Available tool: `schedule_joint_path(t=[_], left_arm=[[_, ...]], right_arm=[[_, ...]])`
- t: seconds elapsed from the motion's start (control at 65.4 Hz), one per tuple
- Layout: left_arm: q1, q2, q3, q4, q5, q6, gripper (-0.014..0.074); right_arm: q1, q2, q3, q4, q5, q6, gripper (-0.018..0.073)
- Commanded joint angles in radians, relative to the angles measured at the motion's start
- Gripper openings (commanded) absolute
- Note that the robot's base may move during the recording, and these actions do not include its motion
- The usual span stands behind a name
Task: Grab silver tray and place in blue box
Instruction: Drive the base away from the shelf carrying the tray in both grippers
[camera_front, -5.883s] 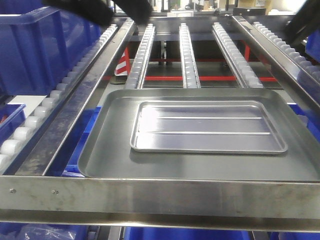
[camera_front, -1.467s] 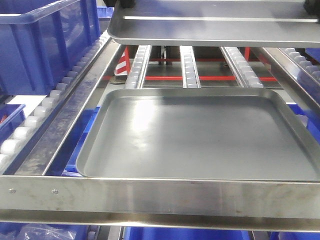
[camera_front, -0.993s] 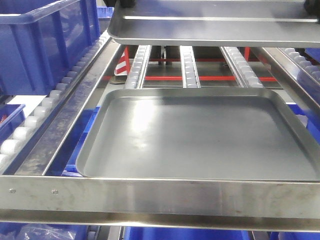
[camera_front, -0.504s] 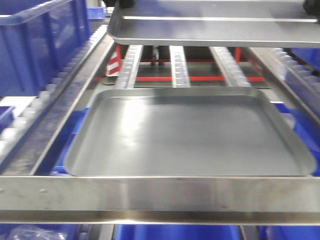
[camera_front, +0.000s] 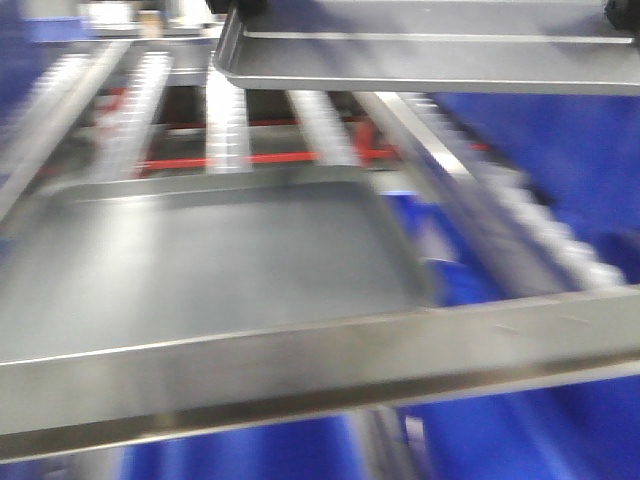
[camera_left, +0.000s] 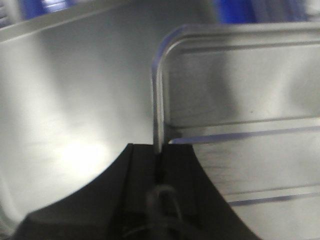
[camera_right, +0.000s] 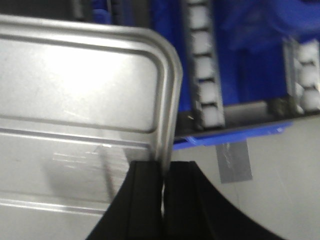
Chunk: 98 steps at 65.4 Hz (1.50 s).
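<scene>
The silver tray hangs across the top of the front view, lifted level above the rack. My left gripper is shut on the tray's left rim; the ribbed floor lies to its right. My right gripper is shut on the tray's right rim, with the shiny floor to its left. Dark bits of both grippers show at the tray's top corners in the front view. Blurred blue surfaces fill the right of the front view; I cannot tell whether they are the blue box.
The larger dull grey tray lies on the roller rack below, behind a steel front bar. It also shows under the left gripper. Roller rails, blue bins and grey floor with a tape patch lie below the right gripper.
The silver tray went from lying in the grey tray to being held high. In the last half second the rack and grey tray slid left in view and blurred; the held tray stays put in frame.
</scene>
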Motion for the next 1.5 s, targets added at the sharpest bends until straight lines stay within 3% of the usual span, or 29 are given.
schedule_joint_path(t=[0.0, 1.482], left_arm=[[-0.002, -0.043, -0.031, 0.053, 0.002, 0.02, -0.0098], [-0.002, -0.043, -0.031, 0.053, 0.002, 0.02, -0.0105]], right_arm=[[-0.002, -0.035, -0.038, -0.067, -0.041, -0.012, 0.0059], [-0.002, -0.035, -0.038, -0.067, -0.041, -0.012, 0.0059]])
